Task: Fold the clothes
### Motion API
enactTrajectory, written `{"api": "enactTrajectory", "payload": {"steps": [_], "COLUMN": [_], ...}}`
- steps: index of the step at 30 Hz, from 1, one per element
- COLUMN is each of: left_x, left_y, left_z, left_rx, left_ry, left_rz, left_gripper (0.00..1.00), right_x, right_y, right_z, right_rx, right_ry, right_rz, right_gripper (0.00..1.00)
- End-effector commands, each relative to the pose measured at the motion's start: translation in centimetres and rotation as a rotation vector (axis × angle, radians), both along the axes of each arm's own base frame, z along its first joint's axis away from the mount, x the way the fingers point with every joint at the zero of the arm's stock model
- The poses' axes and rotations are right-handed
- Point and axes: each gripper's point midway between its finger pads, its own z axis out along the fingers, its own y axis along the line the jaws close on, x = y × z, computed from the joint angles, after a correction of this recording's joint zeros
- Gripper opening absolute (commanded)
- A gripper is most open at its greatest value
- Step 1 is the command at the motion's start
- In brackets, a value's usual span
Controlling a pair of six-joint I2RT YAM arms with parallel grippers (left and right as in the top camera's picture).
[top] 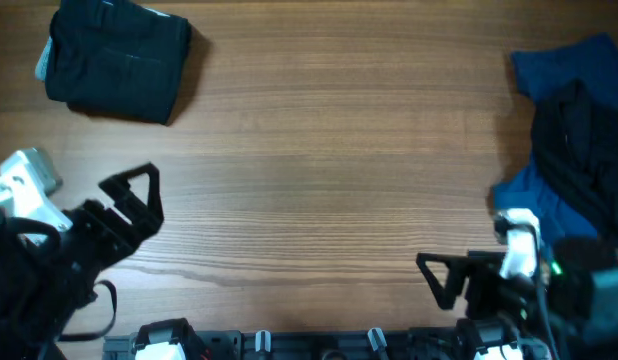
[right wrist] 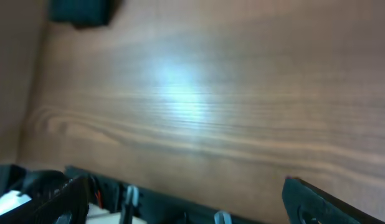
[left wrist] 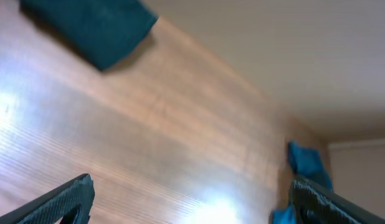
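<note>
- Spreading wide, your left hand (top: 137, 195) is hanging over the near-left part of the desk (top: 319, 170), its two dark fingers well apart and pinching nothing.
- Through the left wrist camera you are seeing mostly bare wood grain between those fingers, with glare shining on the surface.
- Your right hand (top: 436, 280) is likewise standing fully spread at the near-right edge of the desk, pointing toward the left side and gripping nothing.
- The right wrist camera is showing you the same thing: open wood between the two fingers, and no cloth touching either one.
- Moving outward from the left hand, a folded dark garment (top: 114, 60) is lying in the far-left corner of the desk, well apart from that hand. It is sitting as a compact, roughly square bundle, with a pale strip peeking out at its left edge.
- Moving outward from the right hand, a loose pile of clothes is resting along the right edge of the desk: a blue garment (top: 569, 65) is spreading out underneath, and a black garment (top: 579, 150) is draping rumpled across it.
- The near end of that pile is lying close beside your right arm, but the hand itself is pointing away from it.
- The wide middle of the desk is separating the folded bundle from the unfolded pile.
</note>
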Motion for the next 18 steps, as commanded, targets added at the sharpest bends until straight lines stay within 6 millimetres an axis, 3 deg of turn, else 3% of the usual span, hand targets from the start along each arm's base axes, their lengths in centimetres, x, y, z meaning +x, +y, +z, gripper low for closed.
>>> {"api": "enactTrajectory", "payload": {"steps": [1, 9, 14, 18], "left_x": [-1.4, -7.1, -11.2, -13.1], "left_y": [-0.5, -1.7, -2.3, -2.6], "left_z": [-0.8, 1.5, 2.0, 2.2], "left_rx": [-0.013, 0.083, 0.107, 0.12], "left_ry": [0.032, -0.177, -0.296, -0.363], "left_rz": [-0.014, -0.078, -0.075, -0.073], "left_gripper": [1.0, 1.0, 1.0, 1.0], "right_x": [-1.4, -4.0, -4.8, -4.9], "right_y": [-0.1, -1.9, -3.3, -5.1], "right_z": [4.3, 8.1, 8.4, 8.7], "right_rx": [0.04, 0.016, -0.021, -0.075], "right_ry": [-0.183, -0.389, -0.427, -0.458], "right_rz": [0.0, -0.074, -0.137, -0.225], "right_gripper": [0.99, 0.99, 0.99, 1.0]}}
